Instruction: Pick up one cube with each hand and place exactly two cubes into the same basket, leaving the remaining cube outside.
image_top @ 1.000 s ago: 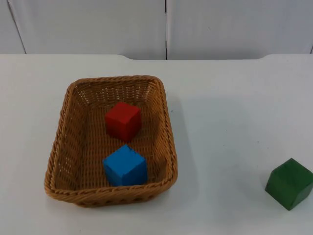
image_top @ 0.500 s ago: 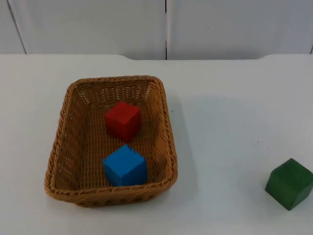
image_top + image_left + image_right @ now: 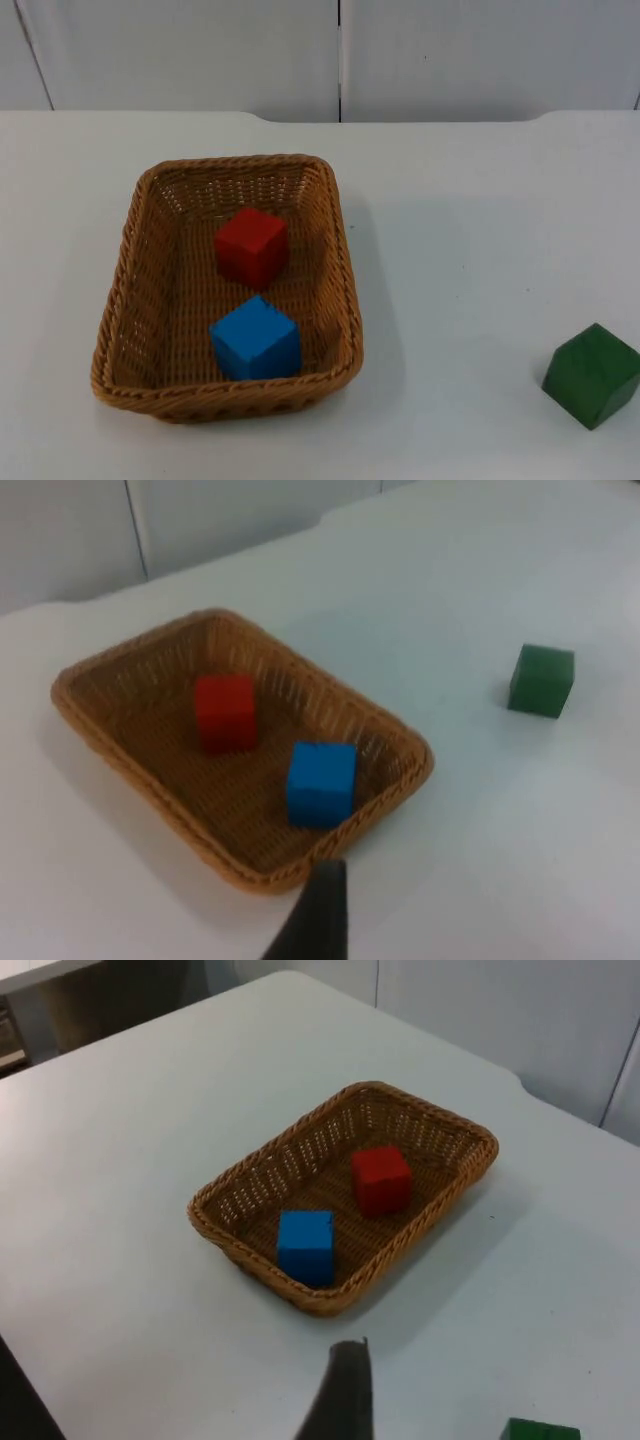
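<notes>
A woven brown basket [image 3: 222, 398] sits left of the table's middle. Inside it lie a red cube [image 3: 251, 245] toward the back and a blue cube [image 3: 256, 338] near the front wall, a small gap between them. A green cube [image 3: 592, 375] rests on the bare table at the front right, far from the basket. The left gripper [image 3: 315, 920] hangs high over the table on the basket's near side, looking at the red cube [image 3: 225, 712], blue cube [image 3: 321, 783] and green cube [image 3: 541, 680]. The right gripper [image 3: 340, 1395] is also raised well back from the basket [image 3: 215, 1222], holding nothing.
The white table [image 3: 470, 250] ends at the grey partition wall [image 3: 340, 55] behind. Open table surface lies between the basket and the green cube.
</notes>
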Controlling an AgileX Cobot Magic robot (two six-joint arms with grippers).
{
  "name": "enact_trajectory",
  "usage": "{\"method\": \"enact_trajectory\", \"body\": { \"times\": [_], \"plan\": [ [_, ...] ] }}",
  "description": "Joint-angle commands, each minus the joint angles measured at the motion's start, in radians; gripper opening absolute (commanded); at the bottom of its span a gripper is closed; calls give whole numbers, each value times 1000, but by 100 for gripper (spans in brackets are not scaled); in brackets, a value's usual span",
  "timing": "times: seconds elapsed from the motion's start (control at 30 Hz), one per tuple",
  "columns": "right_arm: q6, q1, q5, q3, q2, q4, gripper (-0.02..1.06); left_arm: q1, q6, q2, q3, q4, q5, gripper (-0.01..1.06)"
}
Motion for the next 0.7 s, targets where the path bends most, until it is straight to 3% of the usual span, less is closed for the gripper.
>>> {"method": "enact_trajectory", "body": {
  "times": [0.0,0.2,0.43,0.67],
  "plan": [
    [22,0,14,26,-53,-12,71,1,-7,-4,22,3,2,84],
    [54,0,85,80,-187,-15,71,1,-4,-4,25,5,-3,84],
    [143,0,193,117,-312,-108,71,1,-1,-4,31,23,-3,84],
    [149,0,240,169,-361,-111,71,1,3,-4,31,37,1,84]
  ]
}}
